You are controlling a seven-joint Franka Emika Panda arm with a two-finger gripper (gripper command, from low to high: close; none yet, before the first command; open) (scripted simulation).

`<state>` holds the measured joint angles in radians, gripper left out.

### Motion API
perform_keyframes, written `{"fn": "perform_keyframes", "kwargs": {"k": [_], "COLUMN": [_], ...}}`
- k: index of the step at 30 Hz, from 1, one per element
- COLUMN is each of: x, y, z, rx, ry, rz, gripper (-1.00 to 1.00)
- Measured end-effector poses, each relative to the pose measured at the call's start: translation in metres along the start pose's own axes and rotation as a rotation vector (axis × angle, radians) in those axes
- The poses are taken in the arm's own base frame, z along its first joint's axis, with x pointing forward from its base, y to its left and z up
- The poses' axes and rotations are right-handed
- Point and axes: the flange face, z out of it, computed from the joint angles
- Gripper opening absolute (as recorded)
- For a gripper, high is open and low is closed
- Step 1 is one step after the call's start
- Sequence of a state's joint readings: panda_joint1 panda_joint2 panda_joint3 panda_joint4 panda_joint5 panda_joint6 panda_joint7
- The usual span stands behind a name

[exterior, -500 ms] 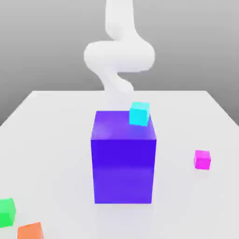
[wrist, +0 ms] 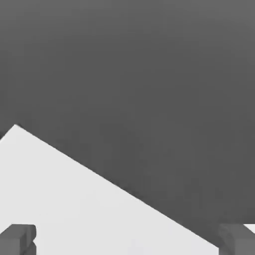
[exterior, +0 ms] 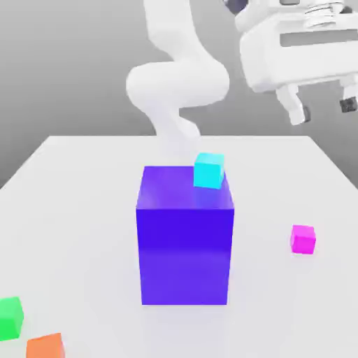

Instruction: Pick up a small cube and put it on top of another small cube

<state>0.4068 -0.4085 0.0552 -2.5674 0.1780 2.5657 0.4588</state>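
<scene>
Squarely flat magenta cube (exterior: pixel 303 239), green cube (exterior: pixel 10 317)

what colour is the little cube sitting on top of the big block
Cyan. The little cube rests on the blue-violet block, clearest in the exterior view.

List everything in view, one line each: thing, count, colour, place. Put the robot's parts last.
table: one, white, under everything.
big block: one, blue-violet, middle of the table.
cyan cube: one, cyan, on the big block's top, at its far corner toward the exterior view's right.
pink cube: one, magenta, on the table, to the exterior view's right of the big block.
green cube: one, green, on the table at the near corner, exterior view's left.
orange cube: one, orange, on the table beside the green cube, nearer the camera.
arm: one, white, behind the big block.
gripper: one, white with dark fingertips, open, high above the pink cube's side of the table.
</scene>
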Motion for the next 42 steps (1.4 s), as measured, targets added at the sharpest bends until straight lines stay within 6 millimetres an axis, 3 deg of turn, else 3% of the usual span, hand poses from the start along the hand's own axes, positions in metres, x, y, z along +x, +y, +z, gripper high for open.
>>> {"fn": "perform_keyframes", "kwargs": {"k": [9,14,19,27,28,35,42], "x": [-0.12,-0.194,-0.268,-0.287,-0.289,-0.29,-0.274], "y": [-0.032,-0.028,-0.013,0.009,0.012,0.012,-0.003], "z": [0.115,0.16,0.191,0.246,0.252,0.253,0.209], "rx": [-0.058,-0.106,-0.156,-0.167,-0.167,-0.168,-0.169], "ry": [-0.21,-0.306,-0.385,-0.392,-0.394,-0.394,-0.39], "rz": [-0.325,-0.513,-0.72,-0.73,-0.729,-0.729,-0.731], "gripper": [0.0,0.0,0.0,0.0,-1.0,-1.0,-1.0]}}
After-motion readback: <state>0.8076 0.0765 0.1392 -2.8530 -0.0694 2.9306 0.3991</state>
